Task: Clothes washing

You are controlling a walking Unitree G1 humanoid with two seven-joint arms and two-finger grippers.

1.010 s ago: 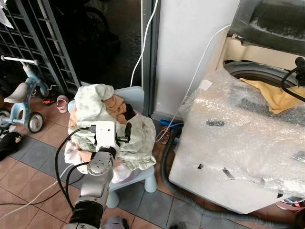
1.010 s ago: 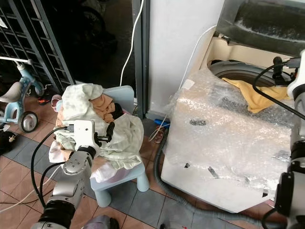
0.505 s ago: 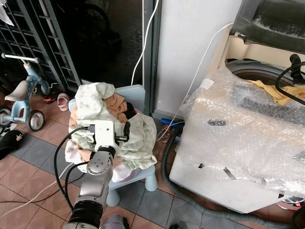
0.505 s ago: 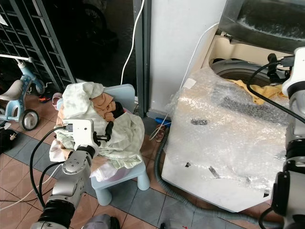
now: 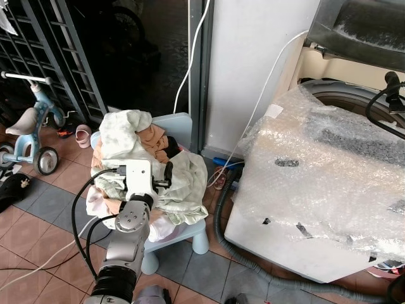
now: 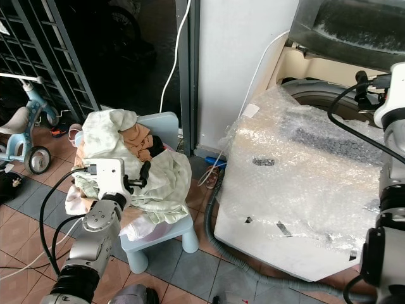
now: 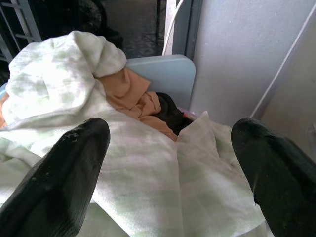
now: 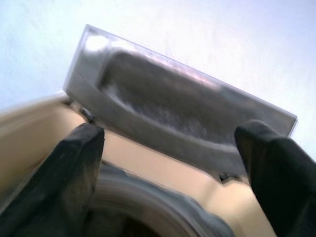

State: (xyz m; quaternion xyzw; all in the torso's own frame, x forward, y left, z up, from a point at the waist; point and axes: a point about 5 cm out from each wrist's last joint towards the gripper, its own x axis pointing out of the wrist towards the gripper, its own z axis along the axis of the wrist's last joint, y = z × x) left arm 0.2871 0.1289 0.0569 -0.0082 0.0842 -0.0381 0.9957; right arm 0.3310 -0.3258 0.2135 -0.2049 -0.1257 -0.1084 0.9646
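Note:
A heap of clothes (image 5: 126,142) lies on a small blue chair (image 5: 182,130): a pale green cloth (image 7: 148,173), an orange garment (image 7: 131,91) and a dark one (image 7: 170,111). My left gripper (image 7: 170,143) hovers just over the green cloth, open, with nothing between its fingers. To the right stands the washing machine (image 5: 329,177), wrapped in bubble wrap, with its lid (image 5: 361,25) raised and the drum opening (image 5: 345,101) showing. My right gripper (image 8: 170,143) is held up above the drum, open and empty, pointing at the lid (image 8: 182,113).
A grey drain hose (image 5: 253,266) curls on the tiled floor at the machine's foot. A white cable (image 5: 190,57) hangs down the wall. A child's tricycle (image 5: 31,133), a pink shoe (image 5: 83,136) and a metal gate (image 5: 44,50) are at the left.
The yellow cloth that lay over the drum's rim under my right gripper has gone out of sight. My right arm has shifted slightly. The left arm has stayed put.

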